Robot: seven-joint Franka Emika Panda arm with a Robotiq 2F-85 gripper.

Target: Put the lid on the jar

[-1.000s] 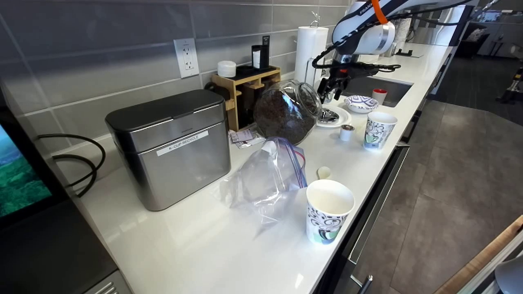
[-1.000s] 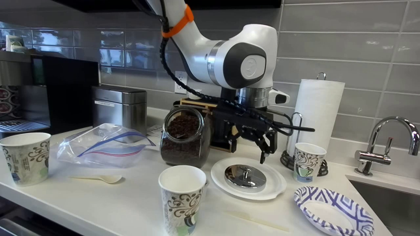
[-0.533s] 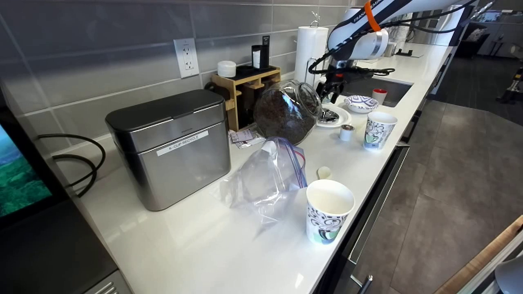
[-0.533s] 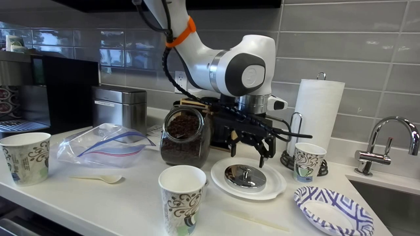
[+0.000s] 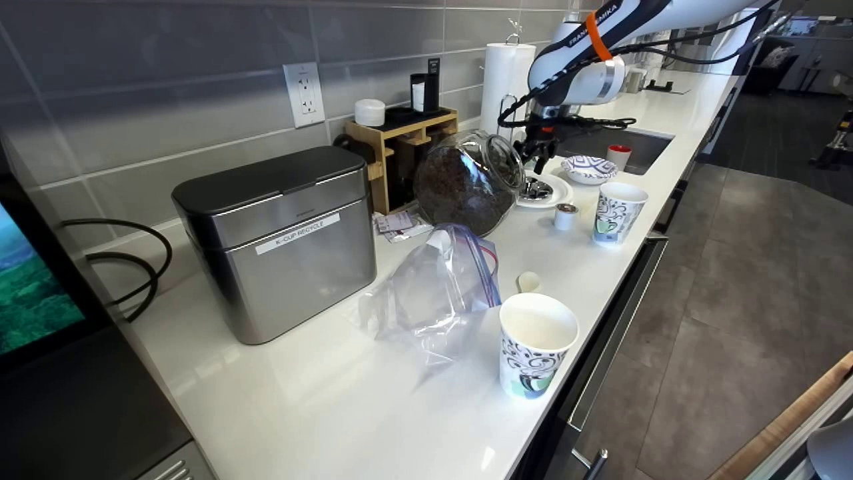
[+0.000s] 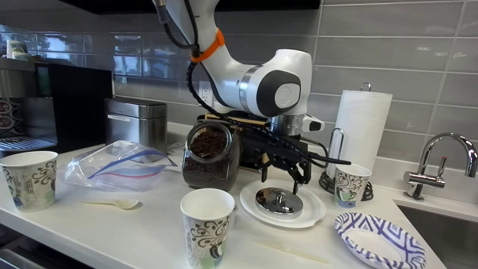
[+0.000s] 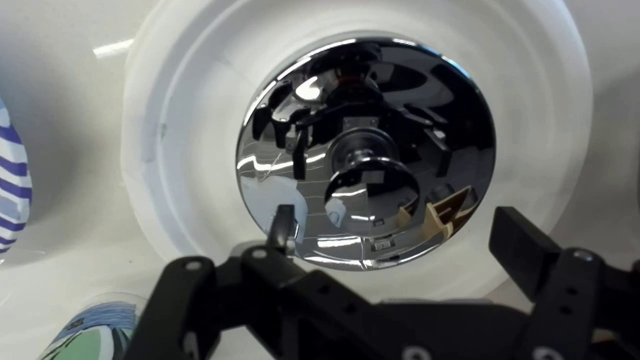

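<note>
Franka Panda arm (image 6: pixel 233 80): bent down, right of the glass jar (image 6: pixel 211 175), from which I reckon every place; sides as an exterior view gives them.
K-Cup recycling bin (image 5: pixel 286 253), stainless: left of the jar in both exterior views.
Paper-towel roll (image 6: pixel 360 127): right of the jar.
Glass jar: on the counter (image 6: pixel 149 231), its uncapped mouth slanting outward, dark brown granules (image 6: pixel 208 145) inside.
Zip-top plastic bag (image 6: pixel 123 172): left of the jar.
White plate (image 6: pixel 313 211): just right of the jar.
Blue-and-white patterned paper dish (image 6: pixel 373 241): right of the jar, past the white plate.
Robotiq gripper (image 7: pixel 391 225): right of the jar; I have its fingers (image 7: pixel 522 252) spread wide over the chrome lid (image 6: pixel 283 206). Whether a fingertip touches that lid I cannot tell.
Scroll-printed paper cups (image 6: pixel 207 231), three, upright: one in front of the jar, a second cup (image 6: pixel 30 183) well left of it, a third cup (image 6: pixel 349 186) right of it.
Chrome lid: flat on the white plate, right of the jar and apart from it.
Cream spoon (image 6: pixel 125 203): left of the jar.
Coffee pod (image 5: pixel 565 217): right of the jar.
</note>
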